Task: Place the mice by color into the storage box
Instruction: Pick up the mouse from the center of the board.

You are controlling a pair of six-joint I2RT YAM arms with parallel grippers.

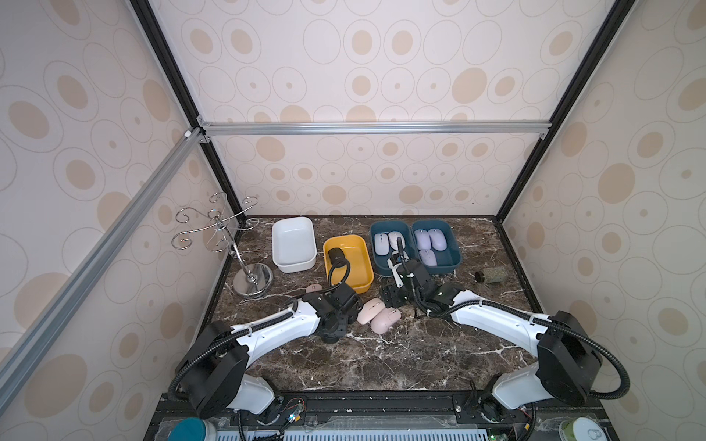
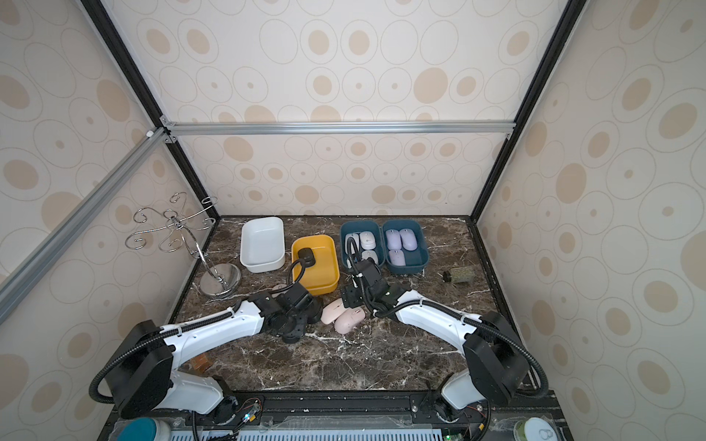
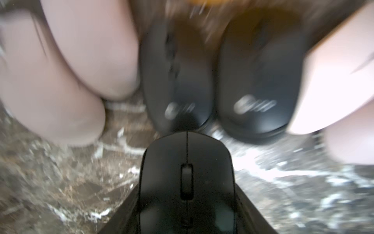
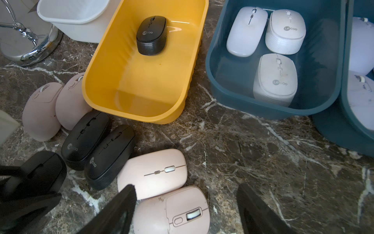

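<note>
Both arms stretch forward and angle in toward each other. The left arm sits low, its left gripper clamped on a black mouse. The right arm tips its wrist down, and the right gripper is spread wide and empty.

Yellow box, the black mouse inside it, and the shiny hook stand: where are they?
yellow box (image 4: 141, 87), right wrist view, bare floor
black mouse (image 4: 151, 32), right wrist view, top shell
hook stand (image 1: 260, 284), a top view, round base

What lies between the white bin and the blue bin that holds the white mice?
The yellow bin, with one black mouse inside; both top views and the right wrist view show it.
</note>
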